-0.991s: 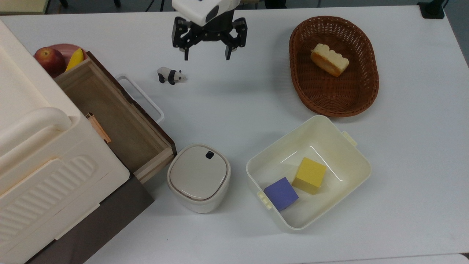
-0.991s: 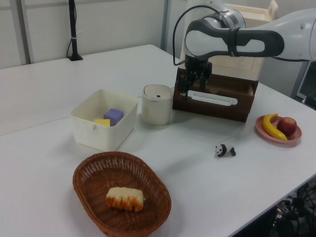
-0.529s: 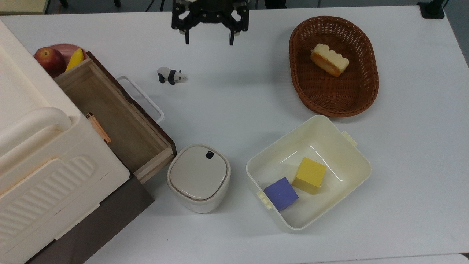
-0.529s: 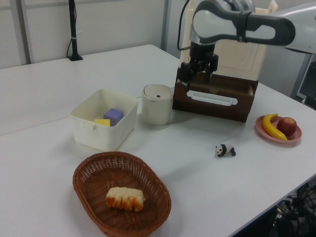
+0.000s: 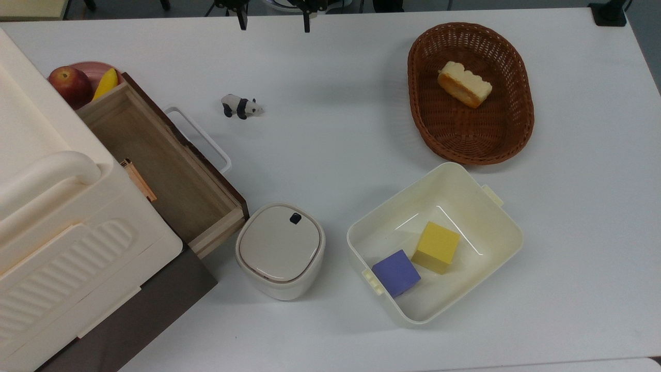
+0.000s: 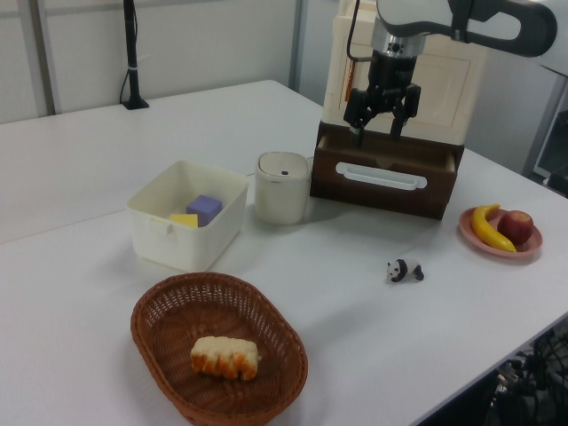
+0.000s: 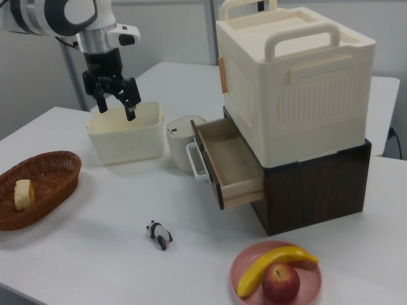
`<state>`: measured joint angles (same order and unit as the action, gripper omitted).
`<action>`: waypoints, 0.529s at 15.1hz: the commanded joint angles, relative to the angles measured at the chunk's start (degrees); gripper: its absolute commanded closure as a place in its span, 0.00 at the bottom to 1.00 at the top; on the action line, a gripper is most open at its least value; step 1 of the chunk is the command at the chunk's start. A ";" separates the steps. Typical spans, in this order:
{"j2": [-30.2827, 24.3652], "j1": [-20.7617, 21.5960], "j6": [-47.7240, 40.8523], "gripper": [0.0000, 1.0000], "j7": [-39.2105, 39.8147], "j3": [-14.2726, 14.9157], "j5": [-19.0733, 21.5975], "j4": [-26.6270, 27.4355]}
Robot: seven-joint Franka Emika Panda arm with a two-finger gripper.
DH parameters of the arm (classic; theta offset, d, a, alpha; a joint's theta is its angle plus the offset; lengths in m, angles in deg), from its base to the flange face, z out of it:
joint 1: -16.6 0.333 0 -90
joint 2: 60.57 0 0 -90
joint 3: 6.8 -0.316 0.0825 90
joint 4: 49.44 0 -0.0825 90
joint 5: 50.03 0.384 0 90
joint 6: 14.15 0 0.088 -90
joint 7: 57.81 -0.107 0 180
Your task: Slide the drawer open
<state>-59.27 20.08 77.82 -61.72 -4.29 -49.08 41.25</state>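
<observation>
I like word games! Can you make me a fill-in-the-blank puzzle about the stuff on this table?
1. The wooden drawer is pulled ____.
2. The basket holds a piece of ____.
3. In the cream tub, a yellow cube sits beside a ____ one.
4. The pink plate holds a banana and an ____.

Missing words: open; bread; purple; apple

A white tub (image 5: pixel 496 217) holds a yellow cube (image 5: pixel 437 246) and a purple cube (image 5: pixel 396 272). Near the tub stands a lidded bin (image 5: pixel 280 250), and just beside the tub a wicker basket (image 5: pixel 516 129) holds bread (image 5: pixel 463 83).
</observation>
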 commanded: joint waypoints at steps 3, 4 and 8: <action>-2.44 -1.29 -0.83 0.00 -0.31 -0.14 1.95 1.42; -2.53 -1.29 -0.74 0.00 -0.31 -0.14 1.95 1.60; -2.53 -2.51 -0.13 0.00 -0.84 -0.22 3.44 1.60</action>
<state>-60.00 19.01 77.82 -61.72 -4.30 -48.07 41.30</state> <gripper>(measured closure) 0.000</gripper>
